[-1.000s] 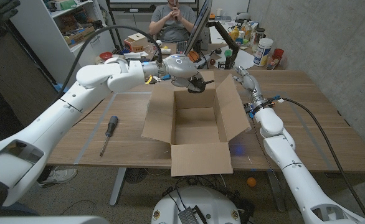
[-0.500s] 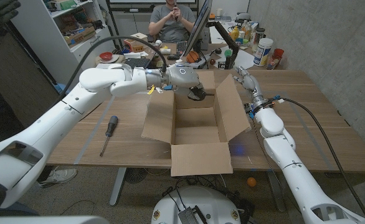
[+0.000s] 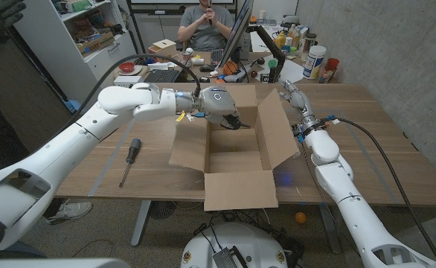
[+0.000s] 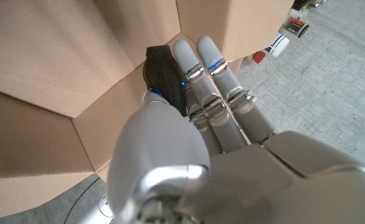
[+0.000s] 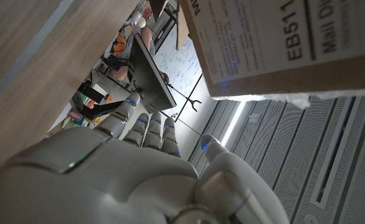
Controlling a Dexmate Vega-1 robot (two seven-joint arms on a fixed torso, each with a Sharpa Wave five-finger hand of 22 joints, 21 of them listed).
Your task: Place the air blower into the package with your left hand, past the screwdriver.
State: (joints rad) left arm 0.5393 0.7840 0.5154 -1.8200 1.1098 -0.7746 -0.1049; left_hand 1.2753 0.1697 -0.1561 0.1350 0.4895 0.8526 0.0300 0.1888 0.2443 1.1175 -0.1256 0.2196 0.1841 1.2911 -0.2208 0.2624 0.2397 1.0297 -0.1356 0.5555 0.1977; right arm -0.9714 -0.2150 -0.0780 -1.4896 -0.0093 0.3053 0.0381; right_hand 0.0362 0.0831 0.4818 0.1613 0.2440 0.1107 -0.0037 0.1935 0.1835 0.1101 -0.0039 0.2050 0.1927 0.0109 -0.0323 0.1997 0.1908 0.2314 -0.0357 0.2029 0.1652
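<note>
Lowering: my left hand (image 3: pixel 219 106), clamped on the black rubber air blower (image 4: pixel 164 74), has sunk into the open cardboard package (image 3: pixel 233 152).
Meaning: release is near.
Right hand (image 3: pixel 291 93): fingers apart, empty.

even, bright indoor light; soft shadows inside the box (image 3: pixel 234 149); wide-angle bending at head-view edges; wrist views blurred up close.

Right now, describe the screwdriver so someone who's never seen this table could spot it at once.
Start at the open brown cardboard box in the middle of the wooden table. Look to the robot's left of it, under the white left arm: the black-handled screwdriver with a thin metal shaft lies flat on bare wood. It is the only loose tool there, apart from the box.
</note>
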